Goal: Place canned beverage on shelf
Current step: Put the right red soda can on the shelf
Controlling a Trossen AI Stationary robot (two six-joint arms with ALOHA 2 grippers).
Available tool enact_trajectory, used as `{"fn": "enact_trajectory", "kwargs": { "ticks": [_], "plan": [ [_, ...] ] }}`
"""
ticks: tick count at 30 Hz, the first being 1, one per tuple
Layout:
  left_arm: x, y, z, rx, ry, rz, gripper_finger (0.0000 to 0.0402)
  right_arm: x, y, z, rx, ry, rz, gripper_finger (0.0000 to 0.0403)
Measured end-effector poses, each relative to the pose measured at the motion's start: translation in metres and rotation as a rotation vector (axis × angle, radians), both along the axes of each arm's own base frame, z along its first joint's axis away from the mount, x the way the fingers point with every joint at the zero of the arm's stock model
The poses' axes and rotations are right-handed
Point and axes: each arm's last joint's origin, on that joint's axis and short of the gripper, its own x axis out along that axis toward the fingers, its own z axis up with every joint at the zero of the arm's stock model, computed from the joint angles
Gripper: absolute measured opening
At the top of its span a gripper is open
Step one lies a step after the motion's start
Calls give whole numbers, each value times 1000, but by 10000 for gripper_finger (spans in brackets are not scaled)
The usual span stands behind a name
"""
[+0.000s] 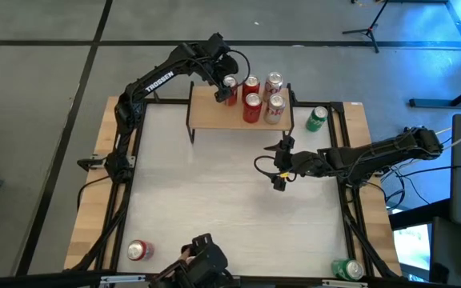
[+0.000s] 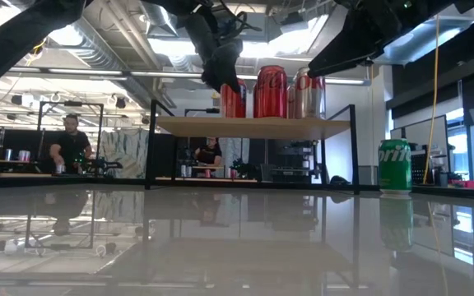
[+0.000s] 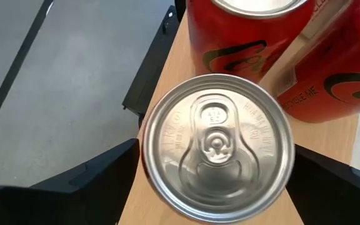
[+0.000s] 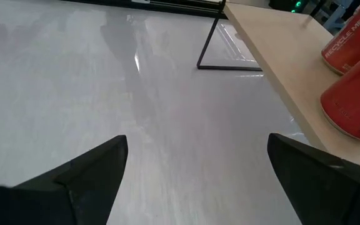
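Observation:
The shelf, a light-wood top on thin black legs, stands at the table's far edge. Several cans stand upright on it. My left gripper is over the shelf's left part, open around a red can whose silver top faces the wrist camera. In the low view the can stands at the left of the row with the gripper above it. My right gripper hovers open and empty over the table, in front of the shelf's right end; it also shows in its wrist view. My left gripper has the red can's upper side wall between its two fingers, one finger on each side. The fingers come from above, pointing down. The can stands upright with its bottom on the shelf top.
A green can stands on the table right of the shelf, also in the low view. A red can lies near the near left corner, a green one at the near right corner. People sit in the room behind.

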Motion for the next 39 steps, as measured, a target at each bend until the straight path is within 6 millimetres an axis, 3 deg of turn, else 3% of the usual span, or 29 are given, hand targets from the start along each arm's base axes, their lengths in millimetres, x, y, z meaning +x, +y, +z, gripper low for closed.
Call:
{"fn": "enact_trajectory", "kwargs": {
  "ticks": [20, 30, 33, 39],
  "plan": [
    [-5, -10, 7, 98, 108, 39, 361, 0, 0, 0, -12, 2, 8, 381],
    [-7, -37, 28, 81, 62, 134, 361, 0, 0, 0, -12, 0, 8, 381],
    [-3, -44, 27, 62, 61, 217, 361, 0, 0, 1, -12, -1, 8, 381],
    [6, -63, 25, 74, 94, 153, 361, 0, 0, 1, -13, -1, 8, 381]
  ]
}}
